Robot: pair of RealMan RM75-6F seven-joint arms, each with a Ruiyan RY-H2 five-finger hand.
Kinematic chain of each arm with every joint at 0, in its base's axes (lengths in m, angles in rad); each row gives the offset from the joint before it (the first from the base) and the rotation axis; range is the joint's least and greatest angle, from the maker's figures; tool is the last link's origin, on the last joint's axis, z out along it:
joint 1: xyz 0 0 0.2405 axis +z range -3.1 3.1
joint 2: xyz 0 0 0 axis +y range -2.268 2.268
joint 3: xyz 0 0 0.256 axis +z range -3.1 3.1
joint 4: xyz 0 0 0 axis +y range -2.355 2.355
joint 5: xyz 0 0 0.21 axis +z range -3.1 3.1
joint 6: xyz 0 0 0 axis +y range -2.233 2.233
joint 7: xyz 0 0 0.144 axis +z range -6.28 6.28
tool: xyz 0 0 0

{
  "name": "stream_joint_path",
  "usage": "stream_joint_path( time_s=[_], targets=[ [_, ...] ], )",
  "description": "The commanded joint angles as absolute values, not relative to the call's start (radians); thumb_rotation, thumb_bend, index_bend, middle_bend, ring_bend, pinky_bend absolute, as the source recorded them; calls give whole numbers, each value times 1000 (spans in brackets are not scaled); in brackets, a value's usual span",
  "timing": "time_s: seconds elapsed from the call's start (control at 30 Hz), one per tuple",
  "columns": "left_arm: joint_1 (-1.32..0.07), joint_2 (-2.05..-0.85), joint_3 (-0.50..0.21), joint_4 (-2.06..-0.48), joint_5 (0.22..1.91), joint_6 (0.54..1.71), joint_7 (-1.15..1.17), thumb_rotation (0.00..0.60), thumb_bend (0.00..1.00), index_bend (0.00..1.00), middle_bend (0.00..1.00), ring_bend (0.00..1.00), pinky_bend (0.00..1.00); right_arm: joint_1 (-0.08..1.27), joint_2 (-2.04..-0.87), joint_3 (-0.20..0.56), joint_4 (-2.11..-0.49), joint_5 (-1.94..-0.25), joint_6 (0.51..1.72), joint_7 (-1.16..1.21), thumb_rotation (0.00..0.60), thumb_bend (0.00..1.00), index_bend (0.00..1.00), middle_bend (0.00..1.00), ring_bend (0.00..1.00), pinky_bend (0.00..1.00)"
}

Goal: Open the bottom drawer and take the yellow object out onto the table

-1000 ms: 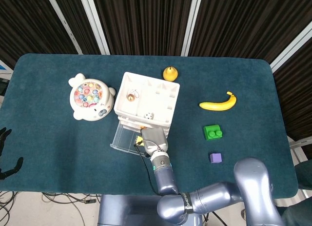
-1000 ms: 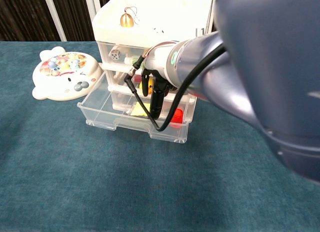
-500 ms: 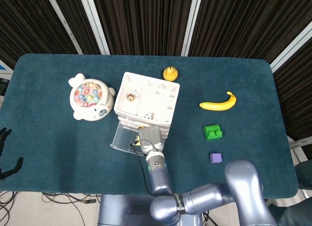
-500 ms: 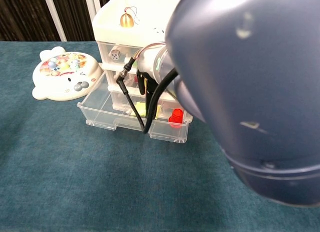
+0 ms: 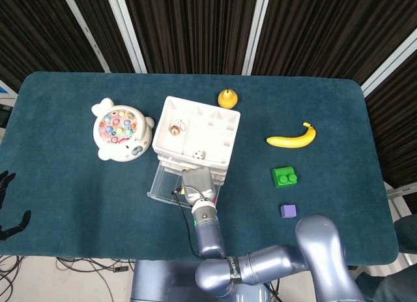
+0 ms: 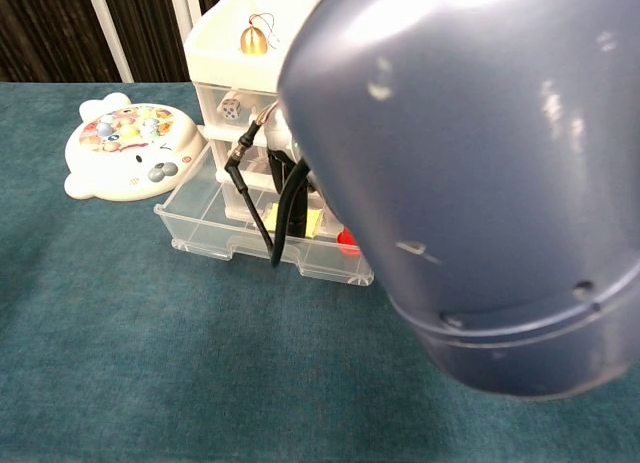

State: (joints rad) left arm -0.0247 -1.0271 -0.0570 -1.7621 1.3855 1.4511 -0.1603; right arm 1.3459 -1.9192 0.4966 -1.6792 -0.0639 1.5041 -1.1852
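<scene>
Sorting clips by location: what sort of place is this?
Probably a robot lab test bench: a teal cloth-covered table with black curtain backdrop and scattered toys such as a green building block.

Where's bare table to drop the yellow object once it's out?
Front-left, ahead of the fishing toy and left of the open bottom drawer, is bare. So is the strip between the drawer unit and the banana. Right side is crowded: green brick, purple cube.

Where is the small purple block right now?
In the head view, the small purple block lies on the table's right side, just below the green brick.
</scene>
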Motion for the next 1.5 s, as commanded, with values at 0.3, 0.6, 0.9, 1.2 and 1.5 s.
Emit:
stream_joint_path(
  time_s=[0.3,0.6,0.9,1.2,1.5],
  targets=[
    [-25,-1026,-57,-1763,1384,1450,-160,600,370,27,0,0,0,1349,-1950,501,-1636,-79,1491,-1209,600,272,397,1000,1000,1000],
    [-24,-1026,-57,-1763,1384,1451,-161,600,370,27,0,0,0,1347,-1970,510,-1609,-86,1488,-1227,600,278,404,1000,1000,1000],
    [-23,-1025,-57,-1763,1385,1452,-162,600,369,27,0,0,0,1341,-1970,526,-1614,-72,1488,-1255,600,278,422,1000,1000,1000],
    [-23,-1025,-56,-1763,1384,1451,-162,600,370,27,0,0,0,1334,-1971,533,-1613,-68,1480,-1269,600,278,438,1000,1000,1000],
    [-24,-1024,-56,-1764,1385,1451,-163,600,370,27,0,0,0,1331,-1972,536,-1612,-61,1476,-1283,600,278,438,1000,1000,1000]
  ],
)
